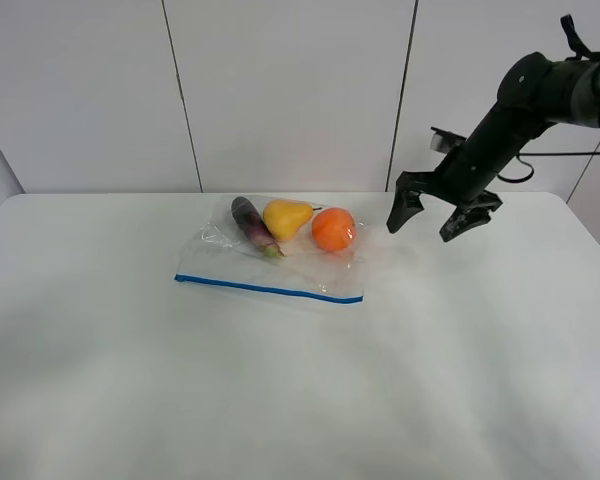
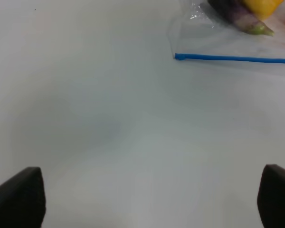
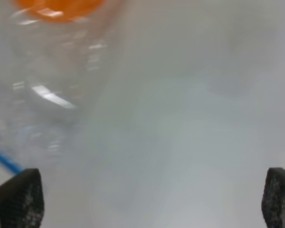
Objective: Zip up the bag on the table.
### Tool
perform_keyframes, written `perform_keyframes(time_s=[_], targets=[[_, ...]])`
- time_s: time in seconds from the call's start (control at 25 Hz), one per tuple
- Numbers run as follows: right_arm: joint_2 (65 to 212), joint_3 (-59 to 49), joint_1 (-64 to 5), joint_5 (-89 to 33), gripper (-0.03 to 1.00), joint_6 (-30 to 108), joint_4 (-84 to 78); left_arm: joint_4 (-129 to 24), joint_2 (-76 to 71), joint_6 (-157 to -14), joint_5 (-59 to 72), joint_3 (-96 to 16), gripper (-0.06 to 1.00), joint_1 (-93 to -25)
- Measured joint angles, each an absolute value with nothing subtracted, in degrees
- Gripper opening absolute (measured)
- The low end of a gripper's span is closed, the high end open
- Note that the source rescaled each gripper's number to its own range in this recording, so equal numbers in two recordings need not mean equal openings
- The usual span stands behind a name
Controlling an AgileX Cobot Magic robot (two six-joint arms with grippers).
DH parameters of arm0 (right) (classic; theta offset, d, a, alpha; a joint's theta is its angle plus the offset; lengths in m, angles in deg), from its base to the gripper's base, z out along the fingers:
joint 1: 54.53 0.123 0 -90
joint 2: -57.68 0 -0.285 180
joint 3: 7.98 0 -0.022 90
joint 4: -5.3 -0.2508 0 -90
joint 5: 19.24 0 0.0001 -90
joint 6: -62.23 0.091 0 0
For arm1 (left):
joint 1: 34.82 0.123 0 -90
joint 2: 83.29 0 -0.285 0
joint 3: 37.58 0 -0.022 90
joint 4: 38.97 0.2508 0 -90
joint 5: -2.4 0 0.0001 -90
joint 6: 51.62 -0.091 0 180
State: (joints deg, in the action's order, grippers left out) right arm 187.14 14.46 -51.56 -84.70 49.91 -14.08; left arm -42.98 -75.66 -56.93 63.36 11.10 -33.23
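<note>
Right gripper (image 1: 429,216) is the one I have closest to the work: it hangs above the table (image 1: 100,380) just off the bag's (image 1: 280,265) right end, jaws spread wide and holding nothing. From my seat the overhead camera puts it up and to the right of the orange (image 1: 333,229), with clear air between the fingertips and the plastic. Its wrist camera is blurred, but I make out the orange (image 3: 57,7) and a short piece of the blue zipper strip (image 3: 4,160) ahead of the open fingers.

Left gripper (image 2: 152,199) is also spread and empty, and I cannot find that arm in the overhead view at all. Its wrist camera looks across bare table toward the near corner of the zipper strip (image 2: 232,59), which sits well ahead of it.

I see the bag lying flat near the middle of the table, with the eggplant (image 1: 253,225), pear (image 1: 287,216) and orange bunched along its far side. The zipper strip (image 1: 268,289) runs along the edge nearest me, long axis left to right across the table, dipping slightly toward me at its right end. I judge the right arm better placed to reach that right end, and the left arm the opposite corner.

I can read no brand, label or writing on the bag or anywhere else.
</note>
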Motion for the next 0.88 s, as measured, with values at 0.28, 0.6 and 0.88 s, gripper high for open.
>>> perform_keyframes(time_s=[0.28, 0.6, 0.88], targets=[[187.0, 18.1, -51.5, -85.9, 0.99, 56.4, 2.6, -43.0, -75.7, -56.9, 63.4, 11.1, 1.00, -33.2], [187.0, 18.1, -54.2, -88.8, 0.99, 56.6, 2.7, -43.0, -75.7, -56.9, 63.4, 11.1, 1.00, -33.2], [183.5, 16.2, -56.7, -88.8, 0.99, 57.2, 2.7, -43.0, -75.7, -56.9, 63.4, 11.1, 1.00, -33.2]])
